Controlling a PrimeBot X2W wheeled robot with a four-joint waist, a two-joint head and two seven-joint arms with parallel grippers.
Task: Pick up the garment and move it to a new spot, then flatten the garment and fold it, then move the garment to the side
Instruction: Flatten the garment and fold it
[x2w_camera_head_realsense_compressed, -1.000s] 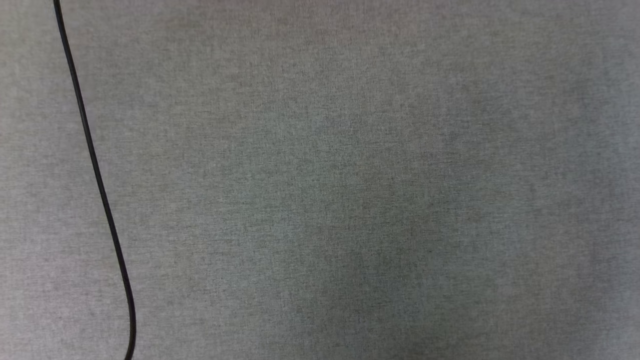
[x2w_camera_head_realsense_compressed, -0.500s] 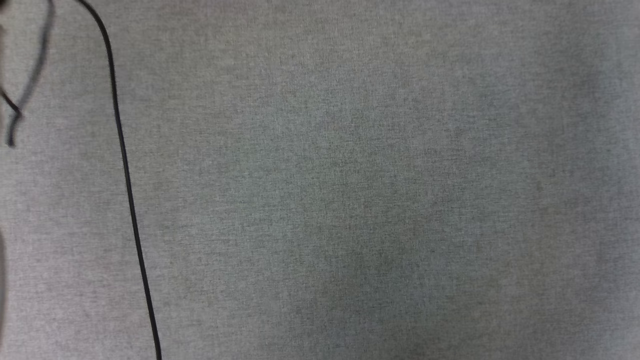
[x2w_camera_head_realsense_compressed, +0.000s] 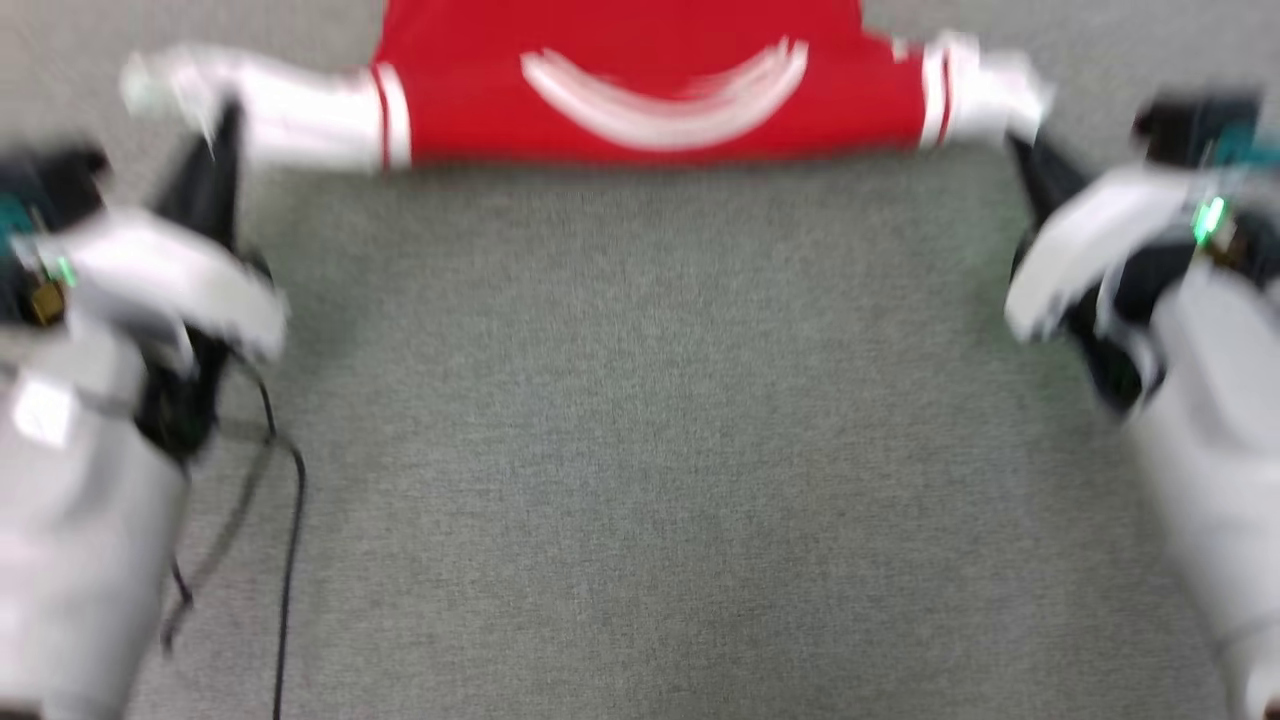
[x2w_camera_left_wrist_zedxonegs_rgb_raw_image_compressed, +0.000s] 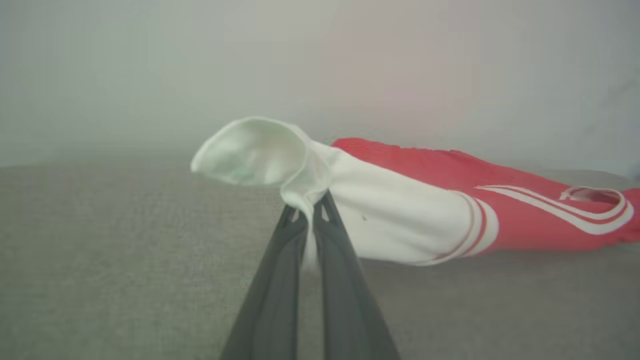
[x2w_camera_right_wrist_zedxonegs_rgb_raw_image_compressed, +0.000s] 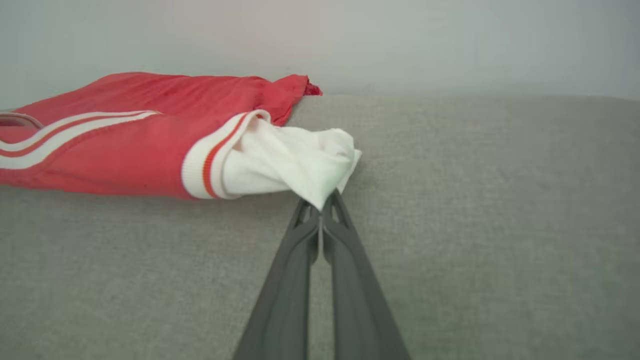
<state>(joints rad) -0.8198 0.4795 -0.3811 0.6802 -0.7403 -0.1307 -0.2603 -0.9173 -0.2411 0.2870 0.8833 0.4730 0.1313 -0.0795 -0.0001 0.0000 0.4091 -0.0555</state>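
The garment (x2w_camera_head_realsense_compressed: 640, 90), a red jersey with white sleeves and striped trim, lies stretched across the top of the blurred head view on the grey cloth surface. My left gripper (x2w_camera_head_realsense_compressed: 215, 125) is shut on the end of its left white sleeve (x2w_camera_left_wrist_zedxonegs_rgb_raw_image_compressed: 260, 155); in the left wrist view the two dark fingers (x2w_camera_left_wrist_zedxonegs_rgb_raw_image_compressed: 280, 280) pinch the sleeve cloth. At the right, my right gripper (x2w_camera_head_realsense_compressed: 1020, 150) is shut on the other white sleeve (x2w_camera_right_wrist_zedxonegs_rgb_raw_image_compressed: 300, 165), its fingertips meeting on the cloth's corner (x2w_camera_right_wrist_zedxonegs_rgb_raw_image_compressed: 322, 207). The red body (x2w_camera_right_wrist_zedxonegs_rgb_raw_image_compressed: 125, 140) lies on the surface between both sleeves.
Grey fabric (x2w_camera_head_realsense_compressed: 640, 450) covers the whole work surface. A thin black cable (x2w_camera_head_realsense_compressed: 290, 560) hangs near my left arm at the lower left. A pale wall (x2w_camera_right_wrist_zedxonegs_rgb_raw_image_compressed: 450, 45) rises behind the surface's far edge.
The head camera has swung: earlier it saw bare grey fabric and a black cable. Now both arms and the stretched garment are in view, blurred by motion.
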